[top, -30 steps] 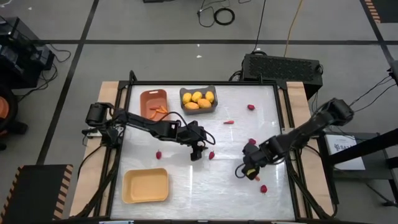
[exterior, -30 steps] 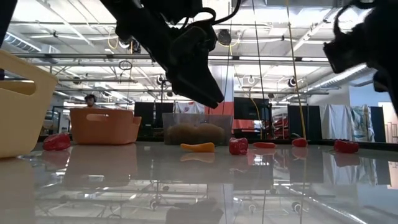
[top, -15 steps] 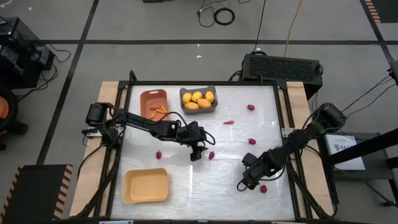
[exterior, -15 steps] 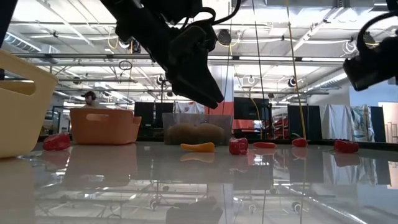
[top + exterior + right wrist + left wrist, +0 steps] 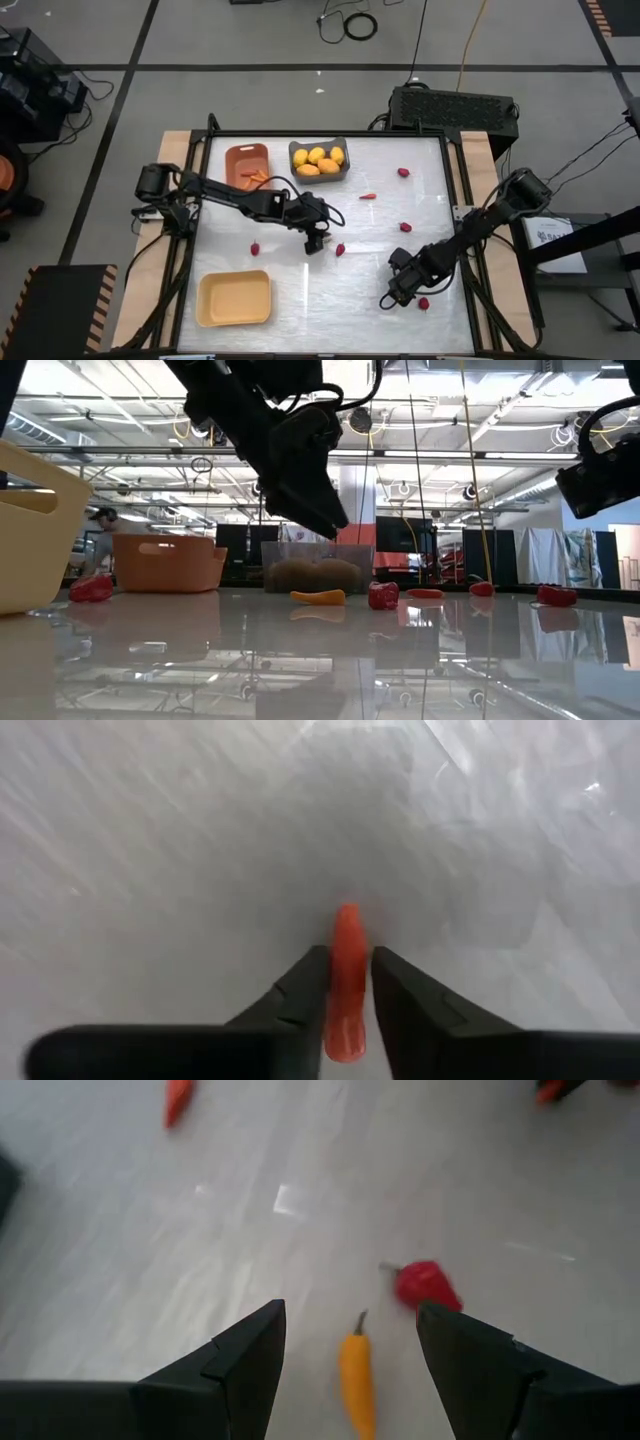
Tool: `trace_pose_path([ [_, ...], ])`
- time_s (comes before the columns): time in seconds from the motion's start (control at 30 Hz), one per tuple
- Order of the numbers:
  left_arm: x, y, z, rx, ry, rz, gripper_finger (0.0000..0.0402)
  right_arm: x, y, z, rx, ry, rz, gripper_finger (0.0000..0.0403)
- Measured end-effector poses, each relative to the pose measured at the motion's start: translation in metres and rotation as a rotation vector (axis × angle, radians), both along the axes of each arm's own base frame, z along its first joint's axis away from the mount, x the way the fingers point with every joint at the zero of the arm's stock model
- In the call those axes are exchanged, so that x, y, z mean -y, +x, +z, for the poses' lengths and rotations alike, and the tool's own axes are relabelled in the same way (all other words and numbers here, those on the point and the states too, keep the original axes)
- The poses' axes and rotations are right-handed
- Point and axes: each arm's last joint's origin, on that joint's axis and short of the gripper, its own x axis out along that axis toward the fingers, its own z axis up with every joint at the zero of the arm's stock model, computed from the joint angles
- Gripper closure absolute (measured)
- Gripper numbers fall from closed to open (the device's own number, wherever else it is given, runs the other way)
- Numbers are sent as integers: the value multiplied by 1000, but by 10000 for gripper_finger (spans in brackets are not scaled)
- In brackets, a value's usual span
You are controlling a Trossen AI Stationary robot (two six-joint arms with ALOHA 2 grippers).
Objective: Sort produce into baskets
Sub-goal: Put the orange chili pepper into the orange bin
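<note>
Right gripper (image 5: 347, 982): I see it clamped on a carrot (image 5: 346, 980), table's (image 5: 330, 300) 4 o'clock.
Left gripper (image 5: 350, 1370): fingers apart, mid-table, over a yellow stick (image 5: 357, 1382).

Table (image 5: 330, 300): white, wood-edged.
Grey bin (image 5: 319, 160): 12 o'clock, lemons (image 5: 318, 158) inside.
Orange bin (image 5: 247, 166): just beside it, carrot sticks inside.
Yellow bin (image 5: 234, 298): 7 o'clock.
Left gripper (image 5: 315, 243): centre, red piece (image 5: 340, 249) beside it.
Right gripper (image 5: 388, 299): 4 o'clock, red piece (image 5: 423, 303) nearby.
</note>
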Motion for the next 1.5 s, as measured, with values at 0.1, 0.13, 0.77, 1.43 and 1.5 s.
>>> trace_pose_path([
  [0.1, -5, -7, 7, -26, -4, 19, 169, 3, 3, 1, 5, -1, -8, 380],
  [0.13, -7, -10, 11, -30, -14, 35, 169, 4, 5, 1, 9, 0, -3, 390],
  [0.77, -18, -149, 108, -287, 258, 297, 169, 111, 131, 100, 664, -297, 136, 390],
  [1.43, -20, -210, 85, -312, 249, 425, 169, 251, 297, 102, 1100, -427, 197, 392],
  [1.5, -20, -210, 84, -317, 235, 417, 169, 257, 311, 92, 1104, -426, 188, 392],
])
